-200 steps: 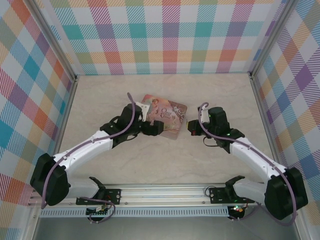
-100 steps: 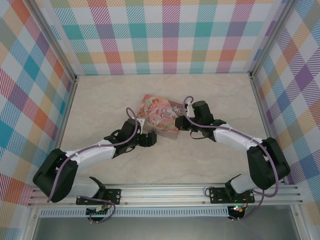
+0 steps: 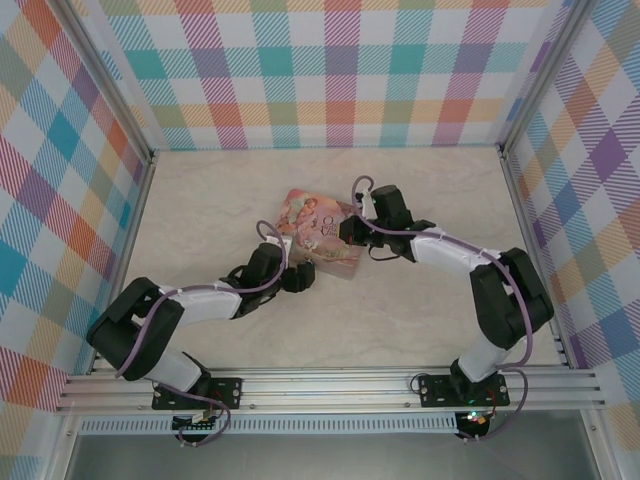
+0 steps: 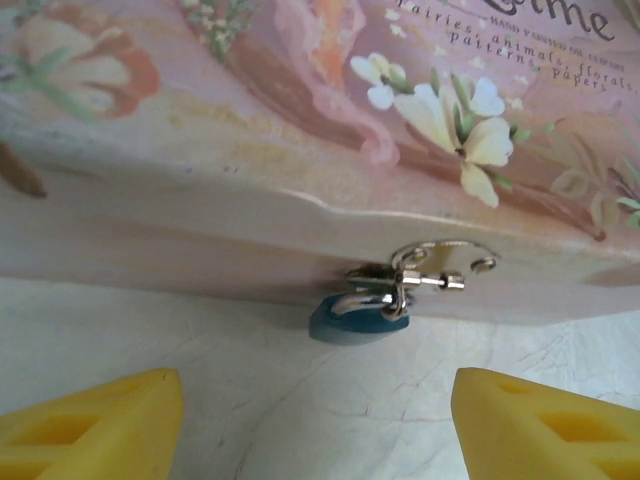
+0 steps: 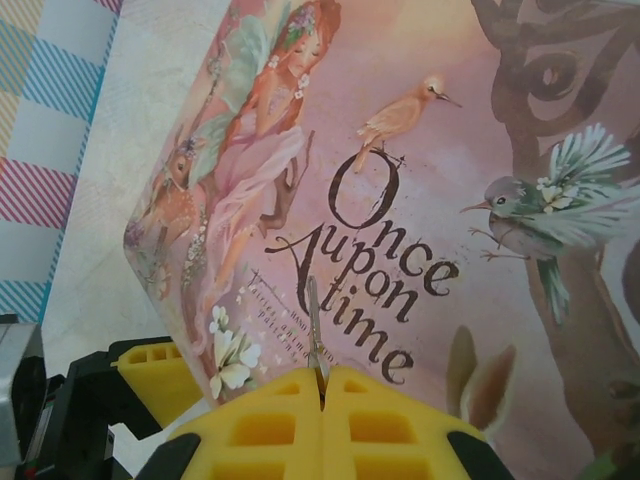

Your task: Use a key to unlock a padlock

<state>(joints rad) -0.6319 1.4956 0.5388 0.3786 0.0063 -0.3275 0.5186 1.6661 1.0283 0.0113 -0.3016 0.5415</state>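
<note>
Pinching thin silvery key (image 5: 314,325), right pincer (image 5: 322,380) clenched; left pincer (image 4: 318,405) released near blue padlock (image 4: 357,326).

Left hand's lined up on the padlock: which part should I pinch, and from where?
Pinch the padlock by its blue body, across its sides, coming straight in from the front of the tin. The body sticks out below the clasp; the thin shackle is threaded through it.

Bright, even light; blurred wrist foregrounds.
</note>
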